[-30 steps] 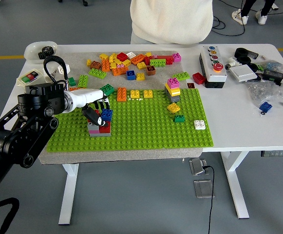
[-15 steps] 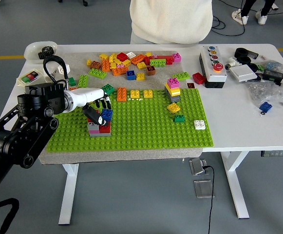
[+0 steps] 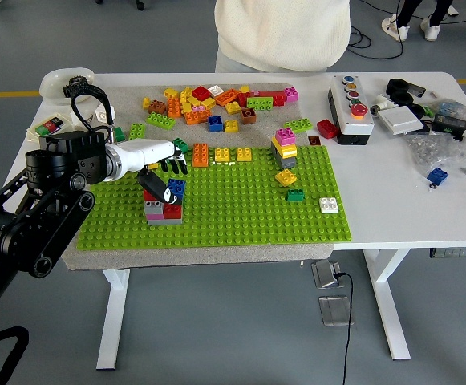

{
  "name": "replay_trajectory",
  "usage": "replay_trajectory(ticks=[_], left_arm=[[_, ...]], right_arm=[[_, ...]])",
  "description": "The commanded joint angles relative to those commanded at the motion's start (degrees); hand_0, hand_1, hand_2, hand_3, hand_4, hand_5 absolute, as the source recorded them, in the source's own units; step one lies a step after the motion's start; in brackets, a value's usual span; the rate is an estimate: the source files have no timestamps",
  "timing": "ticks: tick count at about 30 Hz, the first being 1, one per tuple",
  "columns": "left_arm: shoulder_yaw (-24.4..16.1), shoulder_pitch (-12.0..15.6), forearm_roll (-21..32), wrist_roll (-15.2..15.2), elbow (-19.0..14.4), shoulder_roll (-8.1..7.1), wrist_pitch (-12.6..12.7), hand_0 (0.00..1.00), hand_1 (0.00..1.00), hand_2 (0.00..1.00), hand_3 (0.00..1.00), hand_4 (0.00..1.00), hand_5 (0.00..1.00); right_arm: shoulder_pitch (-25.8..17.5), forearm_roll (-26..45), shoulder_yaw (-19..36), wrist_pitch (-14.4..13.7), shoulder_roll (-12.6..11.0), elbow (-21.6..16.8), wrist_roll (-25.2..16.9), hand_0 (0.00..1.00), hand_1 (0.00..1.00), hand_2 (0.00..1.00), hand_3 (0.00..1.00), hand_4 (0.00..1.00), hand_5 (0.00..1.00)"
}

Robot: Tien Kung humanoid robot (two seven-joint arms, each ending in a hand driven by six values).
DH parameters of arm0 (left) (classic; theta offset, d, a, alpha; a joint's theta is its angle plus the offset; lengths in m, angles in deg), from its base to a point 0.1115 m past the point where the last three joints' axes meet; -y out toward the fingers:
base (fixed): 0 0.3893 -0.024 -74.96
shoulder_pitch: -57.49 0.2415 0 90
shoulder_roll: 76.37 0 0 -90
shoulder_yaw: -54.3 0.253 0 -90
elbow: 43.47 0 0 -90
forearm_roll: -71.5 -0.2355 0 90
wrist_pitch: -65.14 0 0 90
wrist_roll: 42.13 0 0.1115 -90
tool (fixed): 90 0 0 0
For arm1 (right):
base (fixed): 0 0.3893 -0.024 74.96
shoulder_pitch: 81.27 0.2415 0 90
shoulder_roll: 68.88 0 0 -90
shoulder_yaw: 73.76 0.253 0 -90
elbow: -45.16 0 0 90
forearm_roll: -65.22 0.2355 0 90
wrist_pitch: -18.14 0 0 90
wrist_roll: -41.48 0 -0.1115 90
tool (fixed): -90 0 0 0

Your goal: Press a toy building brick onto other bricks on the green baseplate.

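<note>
Grey floor, a yellow line across it at left, and a white table (image 3: pixel 393 200) with a person in a cream top (image 3: pixel 283 32) standing at the far side. On the table a grey felt mat (image 3: pixel 216 250) under a studded green baseplate (image 3: pixel 241 212), rectangular. Behind it a loose heap of bricks (image 3: pixel 216 100) — orange, yellow, red, green, too jumbled to count. On the plate two stacks: a left stack (image 3: pixel 162 212) of grey, pink and red with a blue brick (image 3: pixel 176 188) on top, and a taller pink-topped stack (image 3: pixel 285 147). Left hand (image 3: pixel 162 172), white-palmed with black fingers, hovering over the left stack, fingers loosely spread, thumb touching the blue brick, gripping nothing. At right a grey button box (image 3: pixel 351 108)
</note>
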Motion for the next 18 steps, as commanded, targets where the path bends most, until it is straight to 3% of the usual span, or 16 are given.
replay_trajectory(ticks=[7,8,13,14,18], left_arm=[[-0.16,0.91,0.00,0.09,-3.13,-0.57,0.23,0.777,0.702,0.730,0.714,0.936,0.318],[-0.18,1.04,0.00,0.15,-3.43,-0.64,0.30,0.838,0.790,0.772,0.695,0.961,0.355],[-0.51,2.33,0.00,0.81,-5.58,-1.34,2.25,0.838,0.790,0.772,0.695,0.961,0.355],[-0.61,2.78,0.00,1.07,-6.24,-1.54,3.14,0.907,0.881,0.840,0.651,0.992,0.392],[-0.61,4.54,0.00,2.34,-8.02,-2.21,5.44,0.907,0.881,0.840,0.651,0.992,0.392]], right_arm=[[-0.10,-0.04,0.05,0.04,0.00,0.00,0.03,0.751,0.641,0.683,0.607,0.871,0.520],[-0.11,-0.05,0.07,0.05,0.00,0.00,0.03,0.751,0.641,0.683,0.607,0.870,0.520],[-0.08,-0.05,0.19,0.07,-0.05,0.00,0.07,0.751,0.641,0.683,0.607,0.870,0.520],[-0.06,0.01,0.20,0.06,-0.06,0.00,0.06,0.751,0.642,0.682,0.606,0.870,0.520],[0.06,0.11,0.20,0.06,-0.10,0.00,0.04,0.751,0.642,0.682,0.606,0.870,0.520]])
